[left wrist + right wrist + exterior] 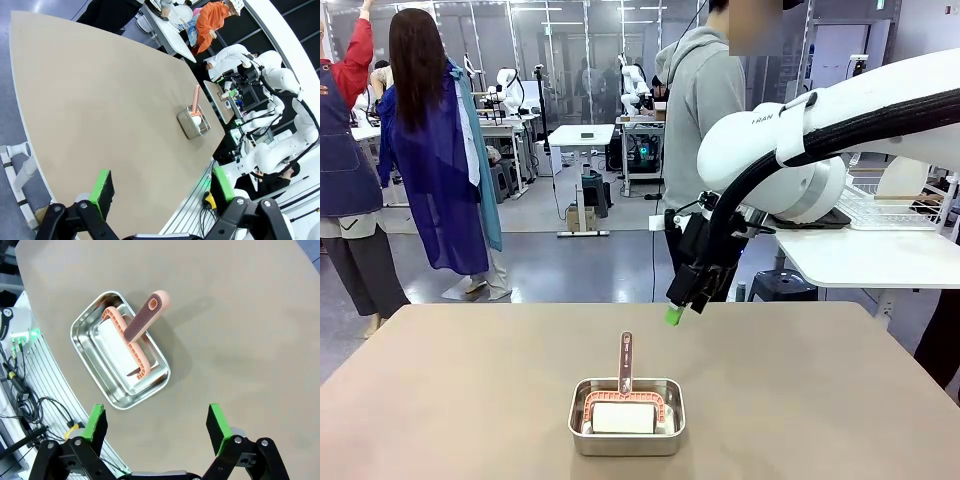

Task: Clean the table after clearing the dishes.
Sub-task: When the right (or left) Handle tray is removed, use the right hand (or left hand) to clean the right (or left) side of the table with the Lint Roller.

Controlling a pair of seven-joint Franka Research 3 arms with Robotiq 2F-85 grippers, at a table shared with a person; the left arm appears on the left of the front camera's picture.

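Hovering above table [470, 380], right gripper [157, 422] angled down, fingers apart near tin [82, 332], left gripper [162, 186] likewise spread

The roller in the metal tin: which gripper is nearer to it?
Right. The right gripper hovers open above the roller; the left gripper hangs at the table edge, much farther off.

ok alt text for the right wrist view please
A shiny metal tin holding a white roller with a salmon frame and handle sits on the taupe table, near its edge. The right end effector hovers above the table, jaws open and empty.
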